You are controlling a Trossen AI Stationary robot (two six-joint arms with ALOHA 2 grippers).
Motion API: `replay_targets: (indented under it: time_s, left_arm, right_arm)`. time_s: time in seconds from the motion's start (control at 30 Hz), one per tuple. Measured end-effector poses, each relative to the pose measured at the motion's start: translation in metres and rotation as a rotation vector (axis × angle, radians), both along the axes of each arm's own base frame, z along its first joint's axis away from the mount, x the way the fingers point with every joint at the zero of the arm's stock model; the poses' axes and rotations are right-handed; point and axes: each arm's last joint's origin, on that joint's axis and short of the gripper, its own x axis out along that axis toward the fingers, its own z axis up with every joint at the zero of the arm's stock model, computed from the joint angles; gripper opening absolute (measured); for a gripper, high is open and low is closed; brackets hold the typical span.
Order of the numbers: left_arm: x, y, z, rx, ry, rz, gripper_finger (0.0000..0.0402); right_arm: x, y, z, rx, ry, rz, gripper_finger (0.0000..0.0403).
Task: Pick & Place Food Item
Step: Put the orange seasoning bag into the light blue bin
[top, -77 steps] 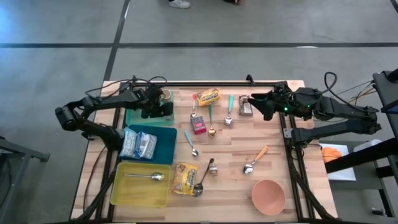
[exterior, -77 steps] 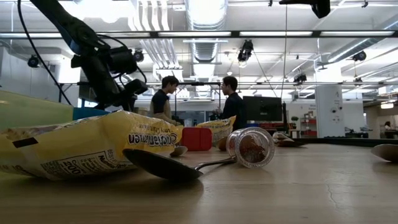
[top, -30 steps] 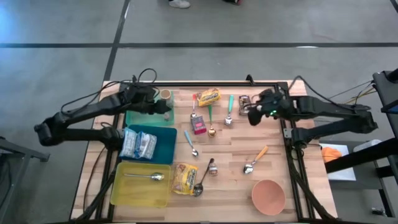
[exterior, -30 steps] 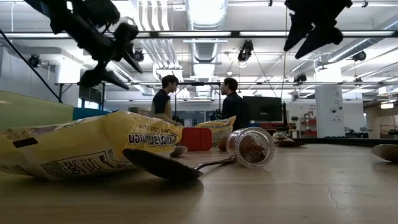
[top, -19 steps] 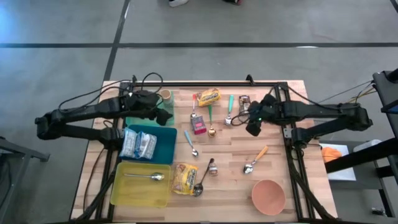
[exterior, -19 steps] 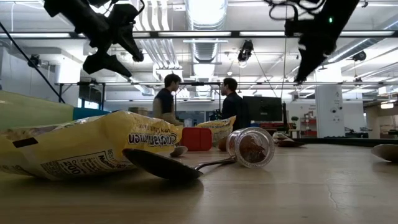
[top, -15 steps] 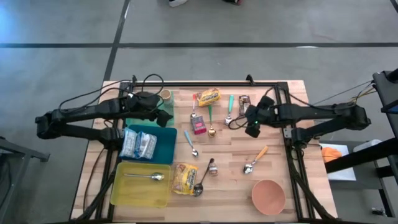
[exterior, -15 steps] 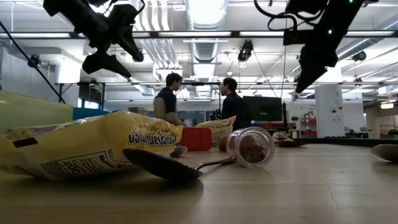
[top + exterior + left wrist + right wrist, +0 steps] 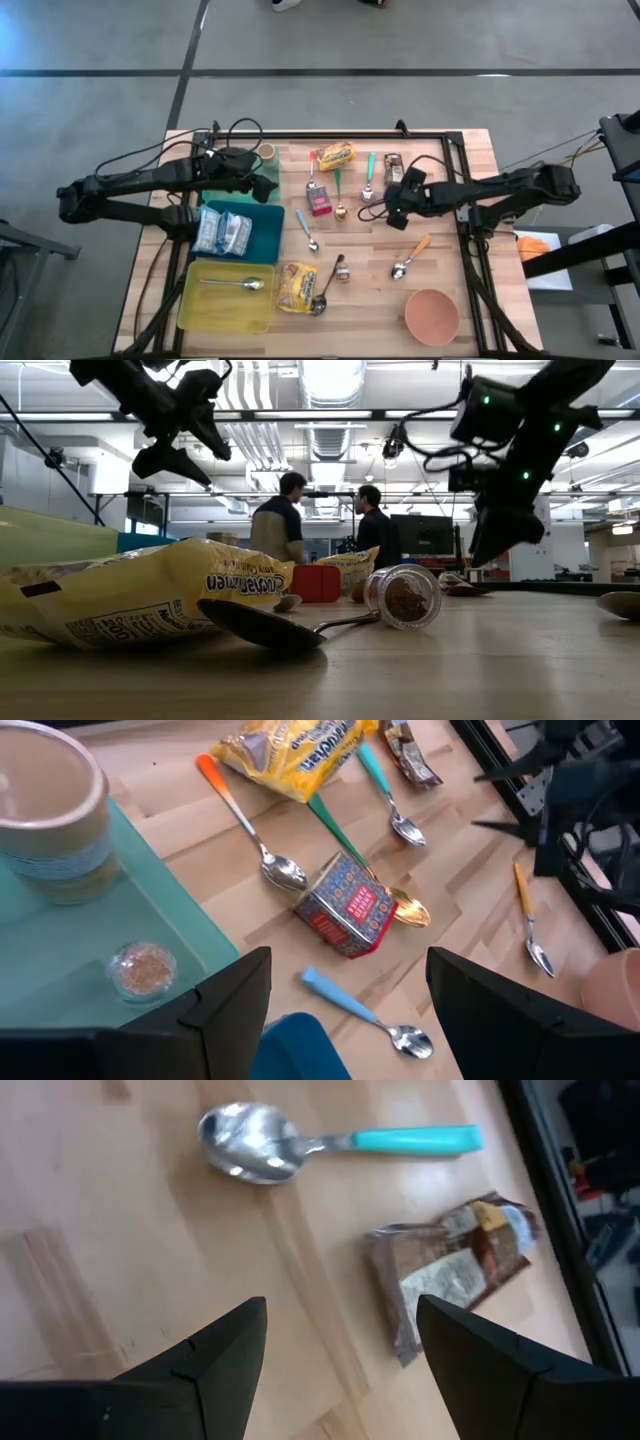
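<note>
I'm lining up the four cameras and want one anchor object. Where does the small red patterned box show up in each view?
High view: the red box lies mid-table beside the green-handled spoon.
Low view: a red box behind the yellow bag.
Left wrist view: red box at centre, against the same green-handled spoon.
Right wrist view: not in it.
Shared landmark: that green-handled spoon.

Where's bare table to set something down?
Free: the wood between the orange-handled spoon, the pink bowl and the small jar. Crowded: the far strip around the red box and spoons, where the right tool hovers.
</note>
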Motion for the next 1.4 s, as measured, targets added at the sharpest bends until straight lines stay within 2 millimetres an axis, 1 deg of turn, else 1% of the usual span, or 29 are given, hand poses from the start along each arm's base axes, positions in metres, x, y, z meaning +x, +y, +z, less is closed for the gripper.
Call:
replay_targets:
  time_s: [0.1,0.27,0.43,0.63,0.87,0.93,1.0,1.17,1.4]
  left_arm:
    - [0.0,0.001,0.0,0.014,0.005,0.009,0.0271]
    - [0.0,0.001,0.0,0.029,0.011,-0.001,0.0271]
    - [0.0,0.001,-0.001,0.055,0.024,-0.016,0.0271]
    - [-0.001,0.001,-0.001,0.082,0.035,-0.016,0.0271]
    - [0.0,0.002,-0.001,0.089,0.032,-0.007,0.0271]
    - [0.0,0.002,-0.001,0.089,0.031,-0.007,0.0271]
    - [0.0,0.002,-0.001,0.089,0.031,-0.007,0.0271]
    - [0.0,0.002,-0.001,0.089,0.03,-0.007,0.0271]
    - [0.0,0.002,0.0,0.085,0.024,-0.001,0.0271]
  right_arm:
    - [0.003,-0.003,-0.011,-0.023,0.049,-0.012,0.0258]
    - [0.008,-0.017,-0.023,-0.042,0.095,-0.081,0.0258]
    - [0.012,-0.032,-0.03,-0.041,0.095,-0.124,0.0258]
    - [0.012,-0.043,-0.037,-0.039,0.131,-0.135,0.0258]
    - [0.017,-0.054,-0.045,-0.035,0.108,-0.161,0.0253]
    - [0.018,-0.056,-0.047,-0.037,0.102,-0.166,0.0238]
    - [0.019,-0.057,-0.047,-0.034,0.093,-0.17,0.0213]
    - [0.017,-0.061,-0.048,-0.015,0.083,-0.184,0.0138]
    - [0.015,-0.067,-0.052,-0.001,0.075,-0.248,0.0037]
